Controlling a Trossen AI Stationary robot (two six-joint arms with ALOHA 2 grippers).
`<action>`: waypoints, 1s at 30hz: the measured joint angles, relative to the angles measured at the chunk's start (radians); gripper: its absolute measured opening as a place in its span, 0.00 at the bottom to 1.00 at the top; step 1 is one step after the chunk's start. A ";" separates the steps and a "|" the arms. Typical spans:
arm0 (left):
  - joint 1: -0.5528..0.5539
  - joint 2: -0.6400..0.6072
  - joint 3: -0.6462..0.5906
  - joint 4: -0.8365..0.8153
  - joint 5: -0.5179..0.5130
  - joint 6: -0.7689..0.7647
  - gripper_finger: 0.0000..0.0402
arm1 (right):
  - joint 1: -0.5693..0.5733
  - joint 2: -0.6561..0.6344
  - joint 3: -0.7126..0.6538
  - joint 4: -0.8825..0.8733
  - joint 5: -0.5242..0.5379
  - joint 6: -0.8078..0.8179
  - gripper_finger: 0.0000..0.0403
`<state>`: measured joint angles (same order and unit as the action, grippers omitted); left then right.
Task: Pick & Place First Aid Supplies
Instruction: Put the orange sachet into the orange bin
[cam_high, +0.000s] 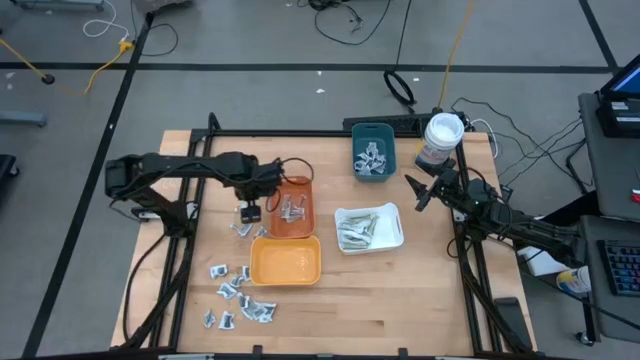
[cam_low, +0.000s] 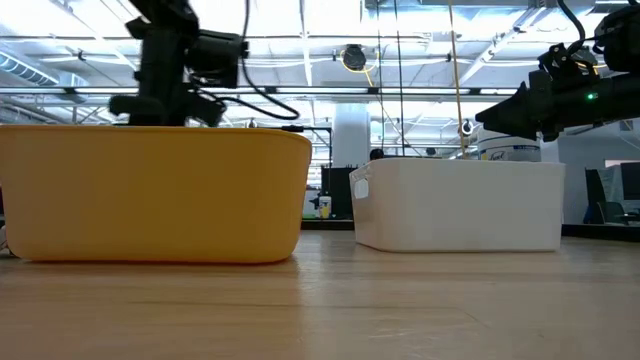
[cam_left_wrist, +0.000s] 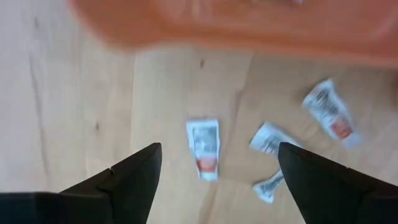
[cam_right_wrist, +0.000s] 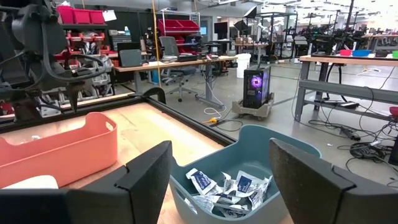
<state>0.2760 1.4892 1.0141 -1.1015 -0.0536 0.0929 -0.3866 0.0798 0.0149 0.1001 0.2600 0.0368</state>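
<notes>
My left gripper (cam_high: 250, 212) hangs open over the table just left of the orange-red tray (cam_high: 292, 208). In the left wrist view the left gripper (cam_left_wrist: 219, 149) is above a few loose sachets lying flat on the wood: one white sachet (cam_left_wrist: 204, 149) sits below the gap and others (cam_left_wrist: 268, 138) lie beside it. More sachets (cam_high: 238, 292) are scattered near the table's front left. Silvery sachets fill the teal tray (cam_right_wrist: 230, 186), and pale green-white strips (cam_high: 357, 232) lie in the white tray (cam_high: 392, 232). My right gripper (cam_high: 415, 192) waits open to the right of the white tray.
A yellow-orange tray (cam_high: 285, 262) stands in front of the orange-red one and hides much of the table in the low view. A white tub with a blue label (cam_high: 440, 140) stands at the far right, beside the teal tray (cam_high: 373, 150). Bare wood lies along the near edge.
</notes>
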 joint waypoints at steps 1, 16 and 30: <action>0.008 -0.021 -0.025 0.004 -0.001 0.000 0.80 | 0.000 0.000 0.000 0.000 0.000 0.000 0.65; 0.095 -0.075 -0.198 0.005 0.045 -0.057 0.76 | 0.000 0.000 0.000 0.000 0.000 0.000 0.65; 0.152 0.081 -0.212 0.025 0.053 -0.053 0.69 | 0.000 0.000 0.000 0.000 0.000 0.000 0.65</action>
<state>0.4283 1.5706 0.8019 -1.0770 -0.0010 0.0402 -0.3863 0.0796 0.0150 0.1001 0.2600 0.0368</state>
